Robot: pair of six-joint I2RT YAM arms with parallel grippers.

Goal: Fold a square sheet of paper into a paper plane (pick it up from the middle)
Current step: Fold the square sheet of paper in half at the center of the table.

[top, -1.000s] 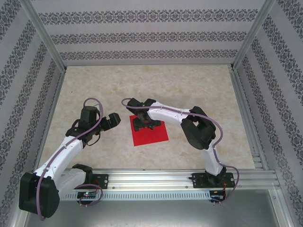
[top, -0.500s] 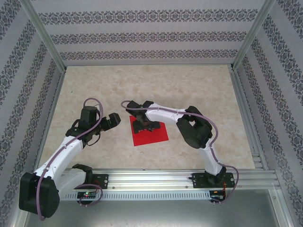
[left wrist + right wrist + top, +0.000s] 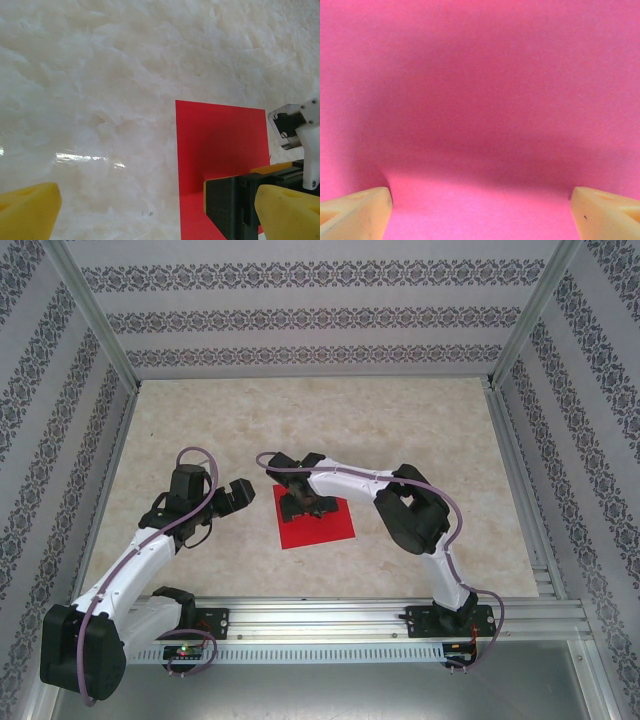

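Patterned wall panels close off three sides of a pale, marbled counter. The square sheet of paper lies flat and unfolded on it near the middle, turned slightly askew. My right arm reaches in from its base and bends to the left, so my right jaws hang over the far part of the sheet, pointing down at it. From my right wrist the red paper spreads across all I see, with a soft shadow on it. My pale fingertips stand wide apart at the bottom corners, gripping nothing. Whether they touch the paper I cannot tell. My left arm stretches toward the sheet, and my left jaws sit near its left edge, over bare counter. From my left wrist those yellow fingertips are spread wide, holding nothing. The sheet lies ahead to the right, with my right jaws' black and yellow body low over it.
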